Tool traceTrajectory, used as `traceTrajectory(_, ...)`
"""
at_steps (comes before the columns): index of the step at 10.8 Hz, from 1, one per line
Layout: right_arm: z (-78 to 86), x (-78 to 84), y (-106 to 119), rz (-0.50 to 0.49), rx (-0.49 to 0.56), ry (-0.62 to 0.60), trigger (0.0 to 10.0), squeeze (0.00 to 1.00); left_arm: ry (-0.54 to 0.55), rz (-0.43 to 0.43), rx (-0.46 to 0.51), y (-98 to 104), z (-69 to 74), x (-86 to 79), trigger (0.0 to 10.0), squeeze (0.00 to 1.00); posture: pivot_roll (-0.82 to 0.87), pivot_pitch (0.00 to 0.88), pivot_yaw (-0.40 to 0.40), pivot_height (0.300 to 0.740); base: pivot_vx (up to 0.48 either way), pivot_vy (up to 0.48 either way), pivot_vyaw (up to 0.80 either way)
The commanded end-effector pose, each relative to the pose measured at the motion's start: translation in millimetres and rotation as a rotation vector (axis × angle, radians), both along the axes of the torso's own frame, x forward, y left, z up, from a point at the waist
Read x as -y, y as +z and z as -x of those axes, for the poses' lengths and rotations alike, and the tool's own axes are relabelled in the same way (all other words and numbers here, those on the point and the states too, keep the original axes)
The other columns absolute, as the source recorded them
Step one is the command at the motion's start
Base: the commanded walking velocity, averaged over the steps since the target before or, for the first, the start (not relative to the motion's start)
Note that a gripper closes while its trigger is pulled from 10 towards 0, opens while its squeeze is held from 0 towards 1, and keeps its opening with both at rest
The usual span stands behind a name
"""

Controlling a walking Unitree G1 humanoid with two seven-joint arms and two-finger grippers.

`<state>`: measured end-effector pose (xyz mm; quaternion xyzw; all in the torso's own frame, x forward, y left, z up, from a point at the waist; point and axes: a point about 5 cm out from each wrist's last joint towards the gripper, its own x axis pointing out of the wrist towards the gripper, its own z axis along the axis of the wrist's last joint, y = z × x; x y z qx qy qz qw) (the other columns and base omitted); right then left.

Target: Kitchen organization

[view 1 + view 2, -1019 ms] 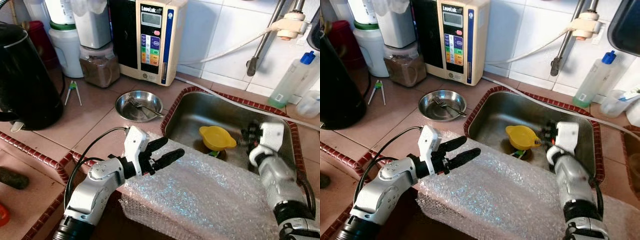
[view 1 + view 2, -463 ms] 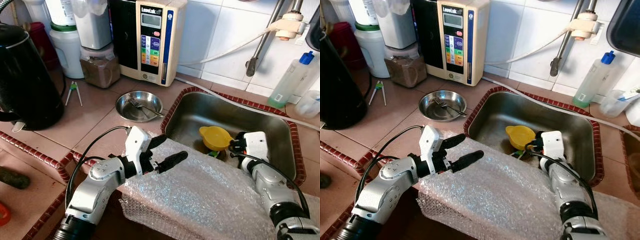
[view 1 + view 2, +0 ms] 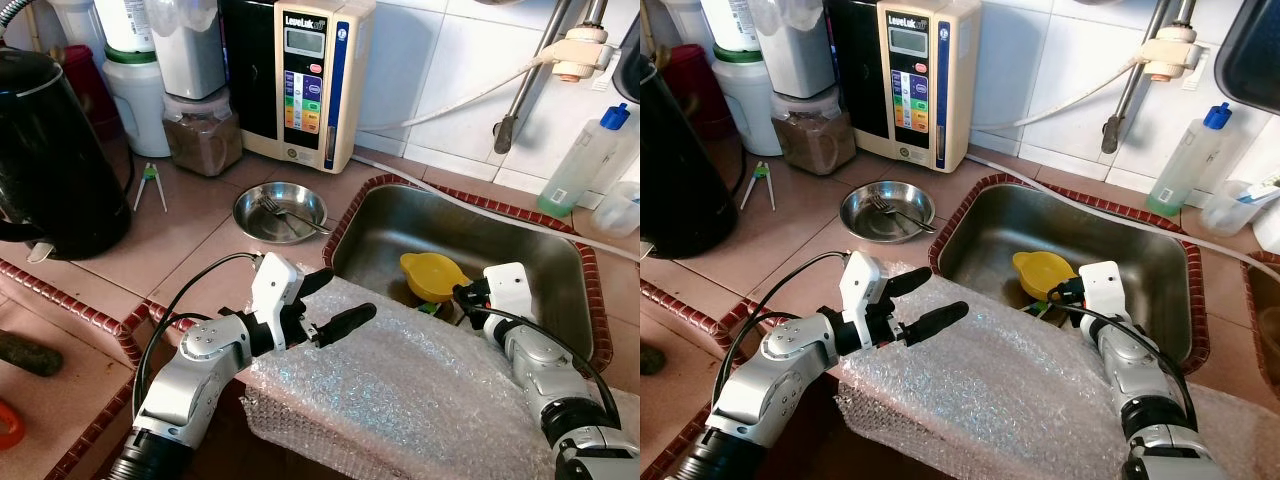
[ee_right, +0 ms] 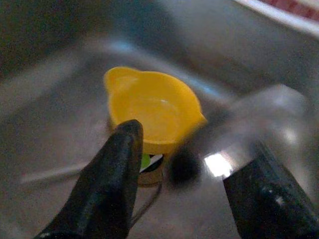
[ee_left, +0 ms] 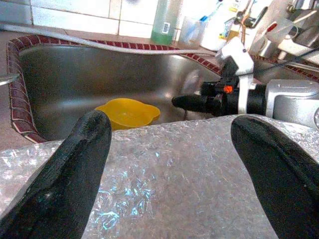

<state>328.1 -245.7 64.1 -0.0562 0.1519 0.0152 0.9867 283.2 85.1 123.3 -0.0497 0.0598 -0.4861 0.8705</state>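
Right hand (image 4: 179, 169) is down inside the sink (image 3: 540, 240), fingers spread apart, and we see the yellow cup (image 3: 435, 277) sitting straight ahead of it, just beyond the fingertips, near the drain. That's the relation that matters: from the right wrist view the cup lies between the lines of the two fingers but a little farther on, not yet between them, rim up, with small lugs at its sides. We'd judge a short reach forward would bring the fingers to either side of the rim.

Our left hand (image 3: 325, 302) hovers over the bubble wrap (image 3: 420, 390) draped across the sink's near edge, fingers wide apart too, holding nothing and farther from the cup. The right arm is plainly the nearer one.

Now the awkward bits: the right wrist picture is blurred, and something shiny smears across one finger, so we can't tell what it is. Below the cup there's a green-and-white scrap and a thin wire-like thing we can't identify. The bubble wrap hides the sink's near wall and part of its floor.
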Motion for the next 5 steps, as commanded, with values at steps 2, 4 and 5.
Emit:
traceTrajectory(2, 3.8, 1.9, -6, 0.002, -0.013, -0.016, 10.0, 1.00, 0.012, -0.009, 0.018, 2, -2.5, 0.3, 10.0, 1.00, 0.10, 0.000, -0.020, 0.740, 0.000, 0.000, 0.00)
traceTrajectory(4, -7.3, -4.5, 28, 0.026, 0.243, -0.034, 10.0, 1.00, 0.122, 0.017, 0.074, 9, -13.5, -1.0, 10.0, 1.00, 0.09, 0.000, -0.020, 0.740, 0.000, 0.000, 0.00)
traceTrajectory(5, -10.6, -14.7, 42, 0.013, 0.332, -0.016, 10.0, 1.00, 0.182, 0.041, 0.094, 12, -19.4, -1.4, 10.0, 1.00, 0.09, 0.000, -0.020, 0.740, 0.000, 0.000, 0.00)
